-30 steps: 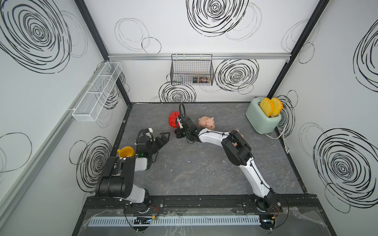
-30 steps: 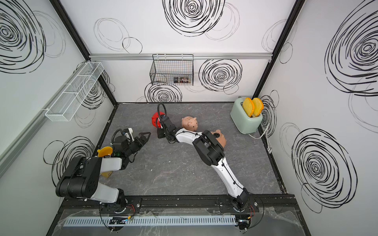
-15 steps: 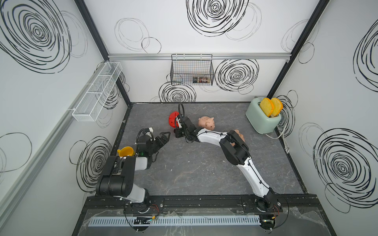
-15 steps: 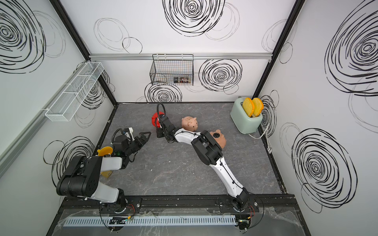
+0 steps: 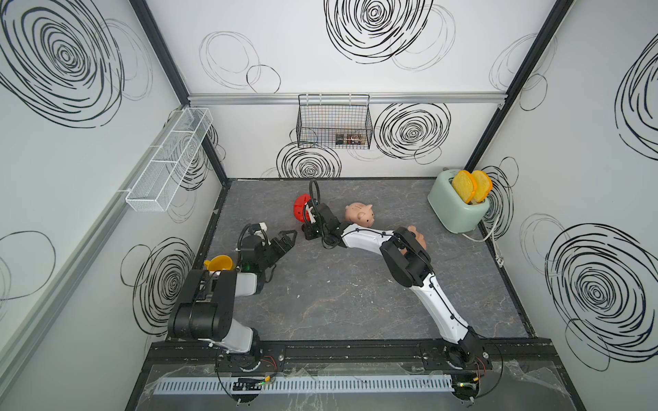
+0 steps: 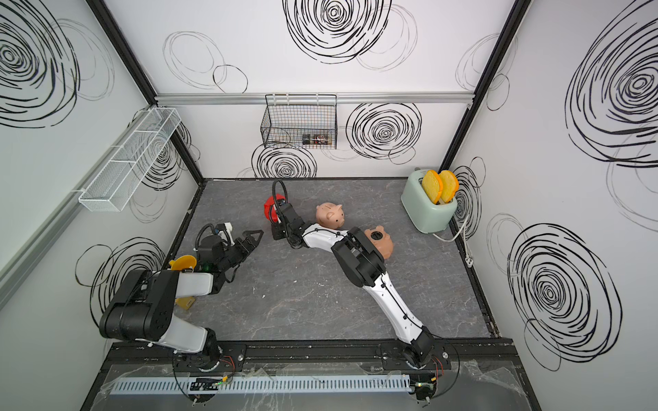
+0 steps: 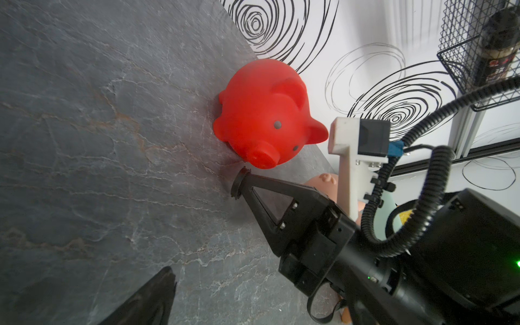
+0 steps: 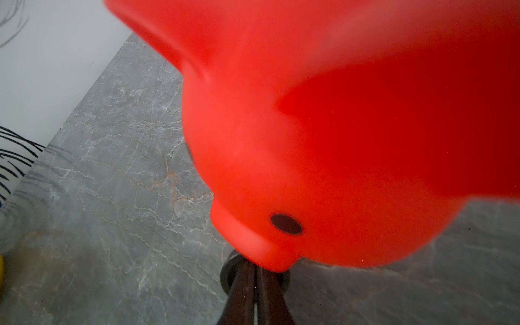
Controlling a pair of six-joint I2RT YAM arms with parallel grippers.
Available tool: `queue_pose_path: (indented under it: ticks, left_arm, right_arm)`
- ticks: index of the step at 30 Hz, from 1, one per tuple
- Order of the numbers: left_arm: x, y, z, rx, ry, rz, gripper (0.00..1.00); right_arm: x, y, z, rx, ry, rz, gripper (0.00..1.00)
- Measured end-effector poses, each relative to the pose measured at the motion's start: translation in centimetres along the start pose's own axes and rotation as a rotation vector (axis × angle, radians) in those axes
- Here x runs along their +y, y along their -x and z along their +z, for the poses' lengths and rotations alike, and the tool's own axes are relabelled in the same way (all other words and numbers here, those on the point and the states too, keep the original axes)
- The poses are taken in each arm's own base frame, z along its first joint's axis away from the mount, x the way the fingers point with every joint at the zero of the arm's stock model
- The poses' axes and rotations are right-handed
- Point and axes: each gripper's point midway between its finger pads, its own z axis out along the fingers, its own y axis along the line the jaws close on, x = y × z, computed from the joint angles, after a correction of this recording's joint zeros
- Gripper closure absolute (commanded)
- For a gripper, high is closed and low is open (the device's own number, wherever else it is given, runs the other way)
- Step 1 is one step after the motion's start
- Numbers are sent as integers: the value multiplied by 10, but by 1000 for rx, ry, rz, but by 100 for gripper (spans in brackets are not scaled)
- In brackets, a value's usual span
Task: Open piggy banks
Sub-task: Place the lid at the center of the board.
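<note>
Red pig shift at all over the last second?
No. In a top view the red pig keeps its spot below the wire basket, near the back wall.

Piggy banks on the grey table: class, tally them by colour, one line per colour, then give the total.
Red piggy bank: 1
Pale pink piggy bank: 1
Peach-tan piggy bank: 1
Total: 3

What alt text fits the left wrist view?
Red piggy bank on the grey marbled table near the wall, the right gripper pinching a round black plug just off its snout. A second piggy bank peeks out behind the gripper.
</note>
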Motion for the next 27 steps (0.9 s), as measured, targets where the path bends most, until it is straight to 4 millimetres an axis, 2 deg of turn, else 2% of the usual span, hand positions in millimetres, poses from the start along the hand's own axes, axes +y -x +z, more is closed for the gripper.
queue_pose_path:
  ticks: [5,18,21,24,27]
  left_arm:
    - [1,0,1,3,1,-2,4]
    - [-3,2,-1,-6,-7,3,4]
    - [-13,7,-7,-27,-27,26,4]
    - [-26,9,-11,-48,-45,58,4]
    - [-42,2,-12,-51,-65,98,4]
  right_arm:
    - [0,0,0,0,1,-1,84]
    - [5,0,-4,10,24,0,84]
    - [7,2,-24,13,27,0,84]
    - [10,12,-61,-8,33,1,84]
    - [13,30,-106,-60,39,7,84]
